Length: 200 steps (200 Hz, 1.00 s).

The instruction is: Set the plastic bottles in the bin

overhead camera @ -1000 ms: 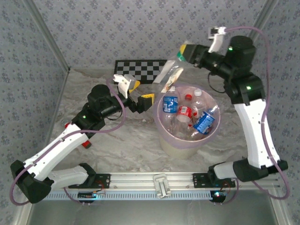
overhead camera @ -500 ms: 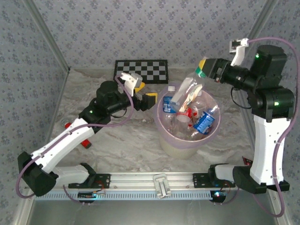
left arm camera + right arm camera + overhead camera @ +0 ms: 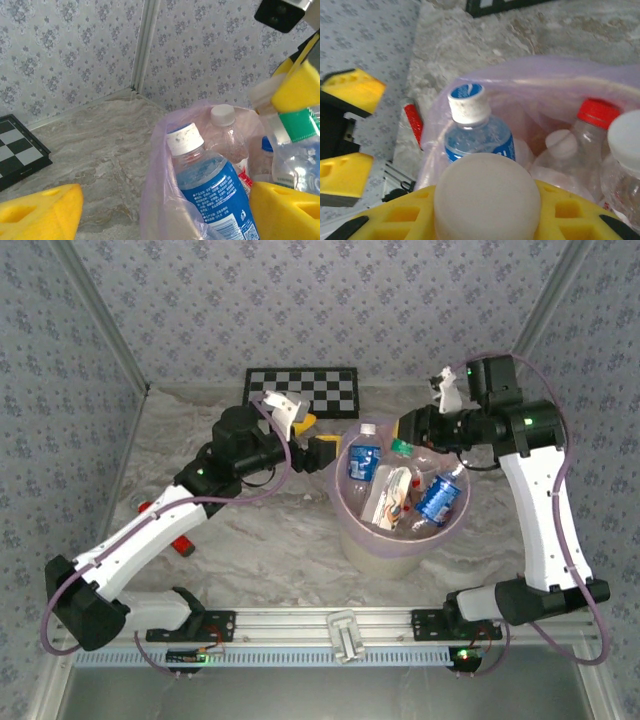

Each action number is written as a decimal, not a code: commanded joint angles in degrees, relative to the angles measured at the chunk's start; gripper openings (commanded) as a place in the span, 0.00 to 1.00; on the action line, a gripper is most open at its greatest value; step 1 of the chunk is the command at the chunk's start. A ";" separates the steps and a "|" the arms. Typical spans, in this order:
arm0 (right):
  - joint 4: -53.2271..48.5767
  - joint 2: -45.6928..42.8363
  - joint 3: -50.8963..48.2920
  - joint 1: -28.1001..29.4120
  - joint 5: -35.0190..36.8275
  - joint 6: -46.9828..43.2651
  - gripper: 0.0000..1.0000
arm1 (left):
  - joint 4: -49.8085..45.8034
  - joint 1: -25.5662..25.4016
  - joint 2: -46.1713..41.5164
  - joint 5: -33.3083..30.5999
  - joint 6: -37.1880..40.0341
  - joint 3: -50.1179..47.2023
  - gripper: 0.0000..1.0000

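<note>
Grippers: two, one at either side of the bin.
Left gripper (image 3: pixel 318 450): its fingers are spread wide with nothing between them. I see it just beside the bin's left rim.
Right gripper (image 3: pixel 403 432): it hangs over the bin's far-right rim. In its wrist view, one white cap (image 3: pixel 487 197) sits right between the yellow fingers. I cannot tell whether they pinch it.
Bin (image 3: pixel 385 552): one, cream-white with a pink-lilac bag lining, standing on the table (image 3: pixel 260 530) between the two grippers.
Plastic bottles (image 3: pixel 390 495): every one I see is inside the bin. I count at least five, but the heap is too jumbled for a firm total.
Blue labels: two. The left blue-label bottle (image 3: pixel 362 460) is cap-up by the left rim, and the right blue-label bottle (image 3: pixel 437 498) is tilted near the right rim.
Red caps: I count one red cap (image 3: pixel 597 111).
Red bar (image 3: pixel 184 545): one, on the left side of the table, well apart from the bin.
Checkerboard (image 3: pixel 300 390): one, flat at the back.
</note>
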 commanded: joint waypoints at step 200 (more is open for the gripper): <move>-5.00 1.94 4.64 8.63 12.31 -2.50 0.43 | 0.51 0.32 4.76 1.75 -0.85 3.20 0.87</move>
